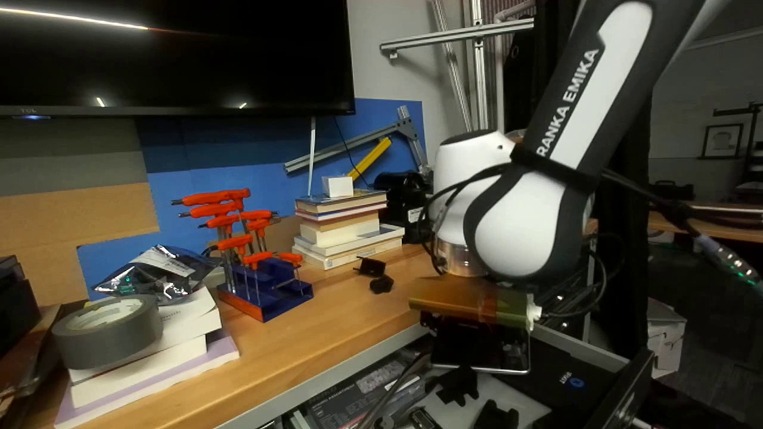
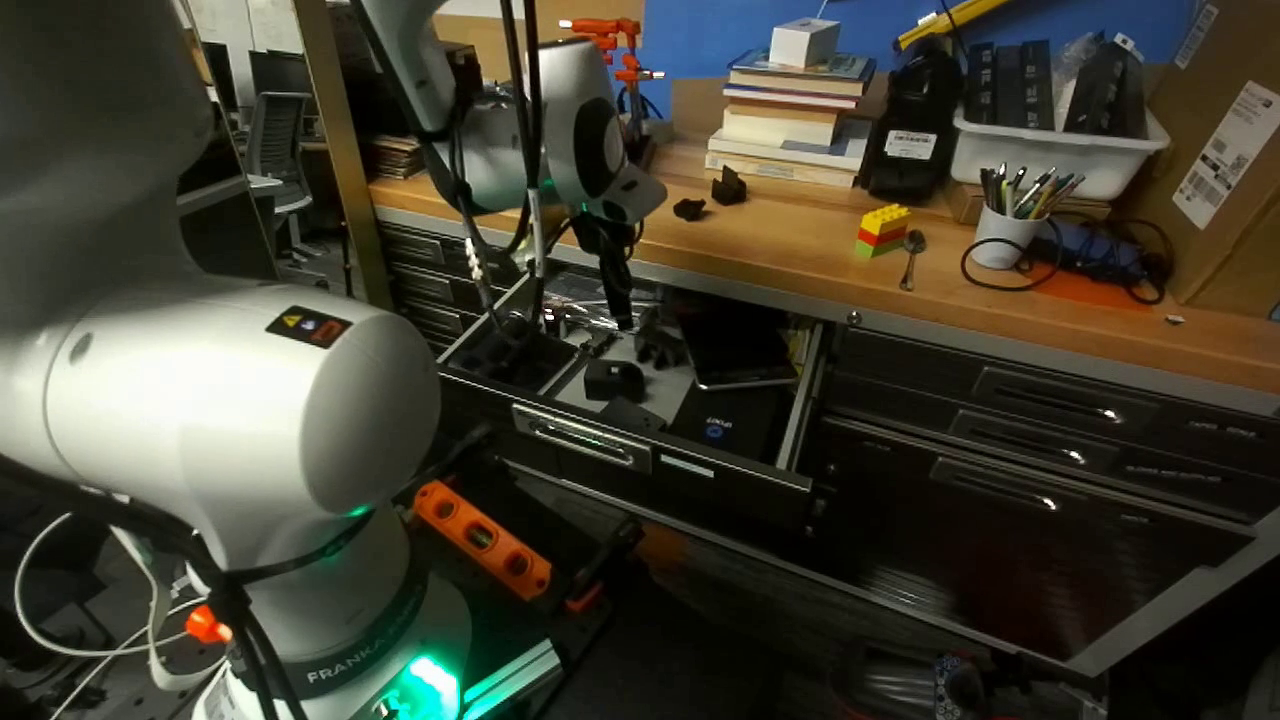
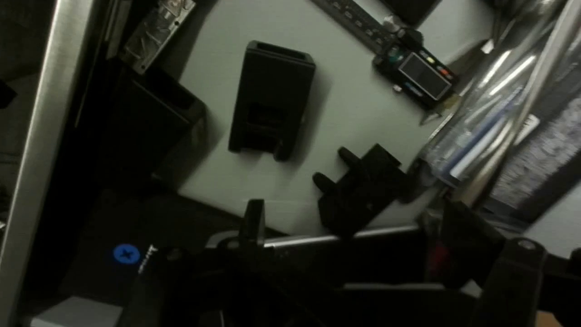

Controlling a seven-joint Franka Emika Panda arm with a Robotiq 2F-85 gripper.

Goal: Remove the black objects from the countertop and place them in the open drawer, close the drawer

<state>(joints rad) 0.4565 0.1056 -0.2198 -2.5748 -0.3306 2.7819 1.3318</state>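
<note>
Two small black objects lie on the wooden countertop (image 1: 334, 339) in front of the stacked books: a boxy one (image 1: 372, 266) and a rounder lump (image 1: 381, 284). The same boxy one (image 2: 729, 187) and lump (image 2: 689, 208) show in an exterior view. The wide dark drawer (image 2: 720, 505) is pulled open below the countertop. My gripper (image 3: 361, 231) is over the drawer, fingers wide apart with nothing between them. It also shows pointing down in an exterior view (image 2: 618, 285). Below it in the drawer lie a black two-pronged piece (image 3: 363, 186) and a black hollow block (image 3: 274, 100).
The drawer also holds a tablet (image 1: 480, 345), digital calipers (image 3: 424, 75) and another black block (image 3: 150, 122). On the countertop stand books (image 2: 790, 120), a hex-key rack (image 1: 265, 292), toy bricks (image 2: 883, 230), a spoon (image 2: 911, 255) and a pen cup (image 2: 1000, 238).
</note>
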